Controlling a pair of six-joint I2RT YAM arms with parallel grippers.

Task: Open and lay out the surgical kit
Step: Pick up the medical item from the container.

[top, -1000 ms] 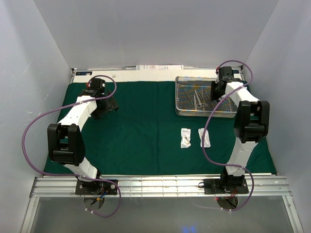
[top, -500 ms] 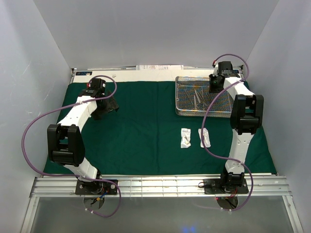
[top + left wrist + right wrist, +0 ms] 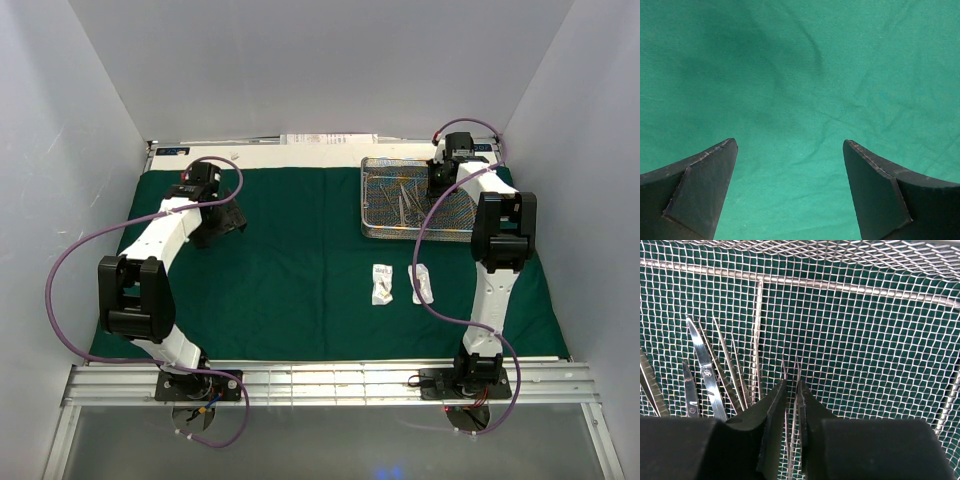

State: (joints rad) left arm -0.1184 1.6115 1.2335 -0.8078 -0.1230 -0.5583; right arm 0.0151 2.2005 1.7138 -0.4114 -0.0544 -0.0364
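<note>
The left gripper (image 3: pixel 790 145) hung wide open above the green cloth (image 3: pixel 800 75), touching nothing. In the mesh tray (image 3: pixel 840 287) at the cloth's far right, the right gripper (image 3: pixel 791 386) pinched slim forceps (image 3: pixel 783 371), which lay in line with its fingers, tips pointing away from the wrist.

Left arm (image 3: pixel 165 232) and right arm (image 3: pixel 487 300): white tubes, black joint blocks, looping purple cables (image 3: pixel 47 285). Claw fingers (image 3: pixel 700 190) dull black wedges.

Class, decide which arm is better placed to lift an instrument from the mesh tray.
Right. The right gripper is inside the mesh tray, jaws pinching the forceps; the left gripper hangs open over bare green cloth.
</note>
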